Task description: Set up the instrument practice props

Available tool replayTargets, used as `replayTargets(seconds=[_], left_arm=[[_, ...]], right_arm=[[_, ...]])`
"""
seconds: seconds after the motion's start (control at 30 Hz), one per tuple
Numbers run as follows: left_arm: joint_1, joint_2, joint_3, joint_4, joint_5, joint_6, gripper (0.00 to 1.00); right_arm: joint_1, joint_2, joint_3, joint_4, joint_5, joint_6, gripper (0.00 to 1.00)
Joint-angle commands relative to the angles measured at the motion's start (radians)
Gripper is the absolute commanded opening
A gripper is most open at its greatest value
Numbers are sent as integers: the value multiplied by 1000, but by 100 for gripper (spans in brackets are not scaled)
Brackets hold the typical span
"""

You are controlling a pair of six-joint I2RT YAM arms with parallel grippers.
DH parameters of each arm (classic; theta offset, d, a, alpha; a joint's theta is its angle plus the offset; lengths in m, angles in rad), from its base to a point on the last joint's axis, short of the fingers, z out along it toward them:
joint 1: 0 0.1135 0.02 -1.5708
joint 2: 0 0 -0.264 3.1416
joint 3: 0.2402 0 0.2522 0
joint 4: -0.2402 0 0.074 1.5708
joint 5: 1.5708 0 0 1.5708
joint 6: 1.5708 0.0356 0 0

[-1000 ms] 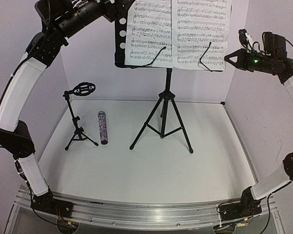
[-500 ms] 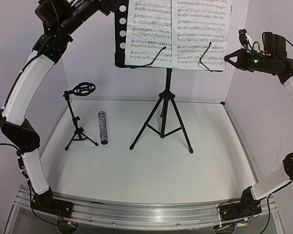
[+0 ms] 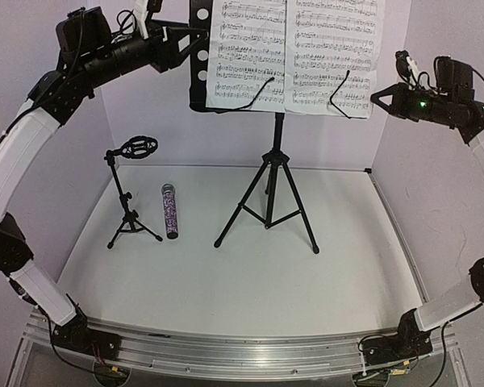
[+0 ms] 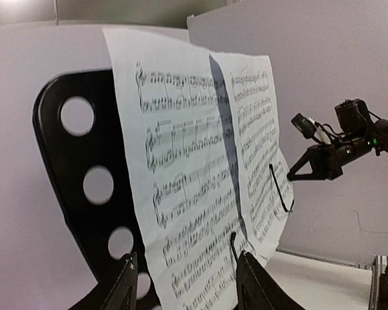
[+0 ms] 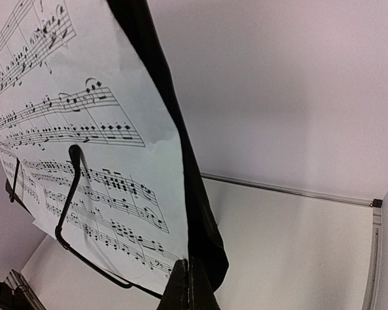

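The black tripod music stand [image 3: 268,201] stands at the back centre, and its perforated desk [image 3: 198,60] carries two white music sheets, the left sheet [image 3: 246,48] and the right sheet [image 3: 332,48], side by side behind wire retainers. My left gripper [image 3: 184,39] is open and empty, just left of the desk's upper left edge. In the left wrist view its fingers [image 4: 124,284] frame the left sheet [image 4: 181,181] without touching it. My right gripper [image 3: 377,96] is shut on the right sheet's edge at the desk's lower right corner [image 5: 204,252]. The glittery microphone [image 3: 170,211] lies flat beside the small mic stand [image 3: 130,193].
White walls enclose the white table [image 3: 250,282] at the left, back and right. The music stand's three legs spread across the table's middle back. The aluminium rail [image 3: 242,351] with both arm bases runs along the near edge.
My left arm has swung outward to the left and its gripper has drawn back from the top of the left sheet to beside the desk's edge. The right arm has not moved.
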Motion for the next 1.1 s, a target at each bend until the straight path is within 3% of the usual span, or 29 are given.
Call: replayTargets(seconds=[0.0, 0.1, 0.2, 0.37, 0.57, 1.07], left_arm=[[0, -122, -157, -130, -71, -107, 53], [7, -186, -302, -143, -81, -181, 57], [44, -182, -344, -169, -57, -262, 58], [52, -130, -330, -176, 74, -331, 53], [53, -119, -352, -129, 87, -339, 50], [52, -28, -284, -64, 63, -339, 54]], right_arm=[[-4, -19, 17, 37, -9, 6, 0], [-4, -16, 16, 38, -12, 6, 0], [-3, -15, 16, 39, -14, 4, 0], [-3, -25, 13, 40, -19, -2, 0], [-4, -44, -5, 42, -15, -11, 0], [-4, -35, -10, 49, -21, -12, 0]])
